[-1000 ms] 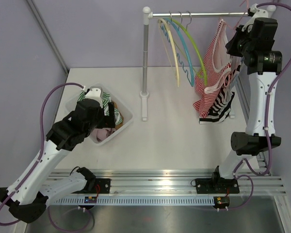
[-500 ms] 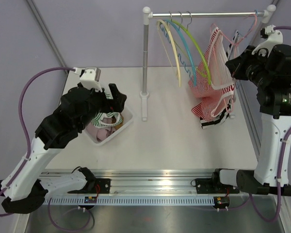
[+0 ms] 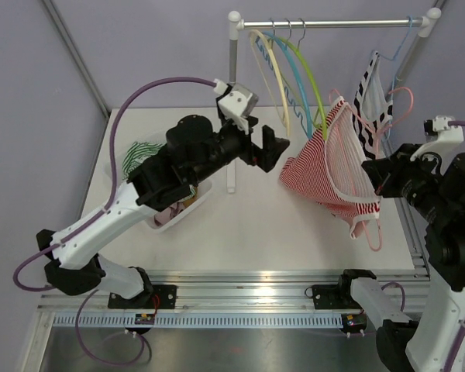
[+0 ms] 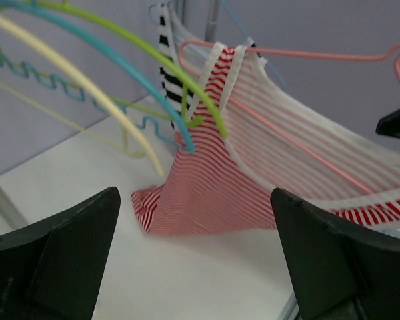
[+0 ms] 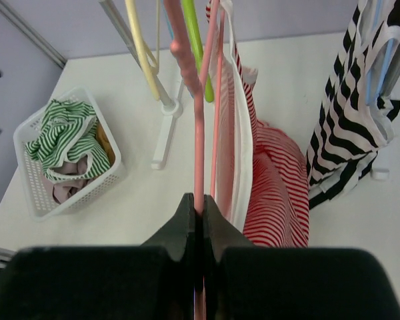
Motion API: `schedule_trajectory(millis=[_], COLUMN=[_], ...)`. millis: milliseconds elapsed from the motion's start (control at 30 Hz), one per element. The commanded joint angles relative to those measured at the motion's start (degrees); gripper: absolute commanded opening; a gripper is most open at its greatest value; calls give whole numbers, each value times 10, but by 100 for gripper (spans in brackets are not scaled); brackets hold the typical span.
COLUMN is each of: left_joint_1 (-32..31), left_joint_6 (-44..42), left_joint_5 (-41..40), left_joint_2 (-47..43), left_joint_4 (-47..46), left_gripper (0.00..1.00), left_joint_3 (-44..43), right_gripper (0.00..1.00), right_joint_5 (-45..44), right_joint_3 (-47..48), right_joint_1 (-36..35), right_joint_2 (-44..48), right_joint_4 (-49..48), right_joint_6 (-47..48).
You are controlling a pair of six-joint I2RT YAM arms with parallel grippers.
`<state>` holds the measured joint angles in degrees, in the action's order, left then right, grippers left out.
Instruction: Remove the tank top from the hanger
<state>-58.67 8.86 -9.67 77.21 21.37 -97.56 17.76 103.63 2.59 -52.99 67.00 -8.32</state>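
Over the table (image 3: 271, 232), my right tool (image 5: 199, 200) was clenched on the pink hanger (image 5: 199, 143) carrying the red-striped tank top (image 3: 314, 174); my left tool (image 3: 267, 151) gaped released near its cloth.

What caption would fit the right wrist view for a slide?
Shut right gripper holds the pink hanger carrying the red striped tank top.

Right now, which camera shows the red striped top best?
The top external view: nearly all of the red top shows, stretched on the pink hanger. The left wrist view shows the red top closer but cropped at the right. The right wrist view sees it edge-on, beside the hanger.
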Motion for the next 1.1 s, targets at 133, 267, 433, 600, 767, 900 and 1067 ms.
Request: schedule_trajectory(millis=[133, 267, 433, 600, 767, 900, 1067], left_joint_1=[-61, -64, -73, -74, -71, -70, -68], left_joint_6=[-84, -100, -105, -117, -128, -126, -103], left_joint_5=[-10, 12, -10, -48, -97, -136, -238], left_joint_2=[139, 185, 189, 202, 207, 195, 141], left_joint_4=[-50, -26, -42, -43, -36, -26, -35], left_gripper=[99, 91, 75, 66, 35, 9, 0], left_joint_3=[-176, -233, -209, -214, -215, -203, -150], right_gripper=[0, 0, 0, 0, 0, 0, 0], right_joint_5=[68, 54, 79, 131, 139, 116, 162], right_joint_3=[24, 45, 48, 63, 66, 59, 21], right_joint_1=[-14, -22, -51, -57, -63, -66, -71], right_joint_2=[70, 85, 84, 85, 85, 80, 76], right_joint_4=[29, 36, 34, 30, 26, 25, 7], right_joint_6=[15, 15, 14, 13, 15, 22, 61])
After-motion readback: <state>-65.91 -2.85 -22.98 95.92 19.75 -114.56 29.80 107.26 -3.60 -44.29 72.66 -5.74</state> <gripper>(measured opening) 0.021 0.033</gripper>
